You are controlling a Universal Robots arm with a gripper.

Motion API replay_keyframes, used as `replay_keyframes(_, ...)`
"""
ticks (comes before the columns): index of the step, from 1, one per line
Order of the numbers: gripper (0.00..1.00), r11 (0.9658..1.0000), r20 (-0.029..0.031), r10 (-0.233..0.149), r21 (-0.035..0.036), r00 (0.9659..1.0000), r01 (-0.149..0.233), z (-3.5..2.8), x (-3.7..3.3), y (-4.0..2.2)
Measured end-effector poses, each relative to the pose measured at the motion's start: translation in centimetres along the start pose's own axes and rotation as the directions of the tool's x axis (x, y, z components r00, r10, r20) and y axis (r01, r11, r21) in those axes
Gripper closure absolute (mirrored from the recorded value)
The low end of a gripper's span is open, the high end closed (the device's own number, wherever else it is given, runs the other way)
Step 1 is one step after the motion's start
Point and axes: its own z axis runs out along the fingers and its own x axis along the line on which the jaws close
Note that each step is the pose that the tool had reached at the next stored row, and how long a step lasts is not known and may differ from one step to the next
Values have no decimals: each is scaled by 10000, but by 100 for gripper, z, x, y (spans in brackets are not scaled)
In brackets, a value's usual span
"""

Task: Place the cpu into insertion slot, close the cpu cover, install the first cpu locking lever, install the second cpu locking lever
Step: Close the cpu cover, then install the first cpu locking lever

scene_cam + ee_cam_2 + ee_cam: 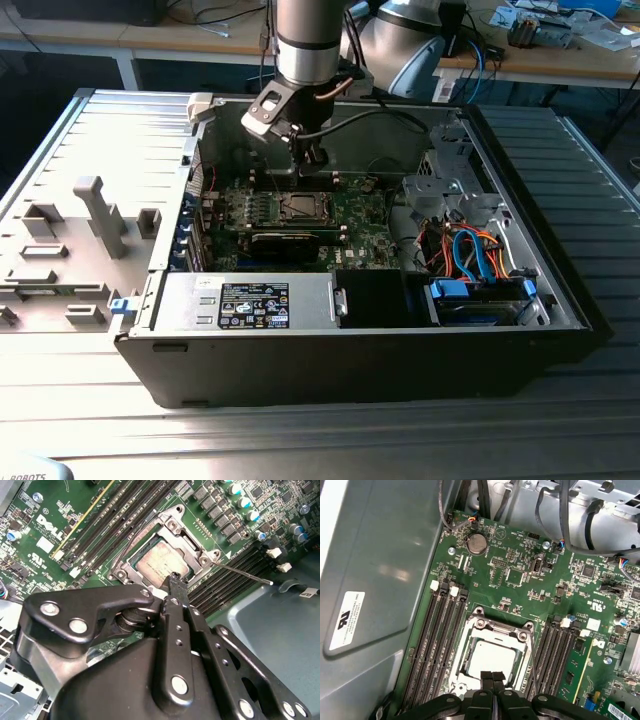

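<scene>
**Second wrist view.** The gripper (175,578) lies nearest the lens, and its black linkage covers the lower part of the frame. Its fingers (175,587) are pressed together into one narrow tip with nothing between them. That suits pushing or hooking rather than carrying. The tip sits at the edge of the cpu (161,566), whose silver-grey top lies flat in the insertion slot (186,540). A thin locking lever (245,573) juts sideways from the socket over the memory slots (225,582). It looks unlatched, though its height cannot be judged.

**First wrist view.** The joined fingertips (486,676) stand at the near rim of the cpu cover (470,652). The cover appears to lie folded down as a frame around the chip, where levers can clamp it. Memory slots flank the socket on both sides. A coin cell (478,543) and black cables (560,515) lie well apart from it. The grey case wall (380,580) runs near the slots and limits sideways approach.

**Exterior view.** A labelled metal box (255,300) is nearest. Beyond it the arm (305,40) reaches down into the open case, with the gripper just above the socket. A black expansion card (285,243) lies just beside the socket.
</scene>
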Motion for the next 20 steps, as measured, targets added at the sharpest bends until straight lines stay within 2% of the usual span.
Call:
replay_keyframes(7,89,10000,3,-25,1,10000,25,-1,0,0)
replay_keyframes(15,89,9988,4,-487,-9,9988,487,-1,0,0)
replay_keyframes(18,89,9967,6,-812,-15,9967,812,-1,0,0)
replay_keyframes(20,89,9960,7,-899,-16,9960,899,-1,0,0)
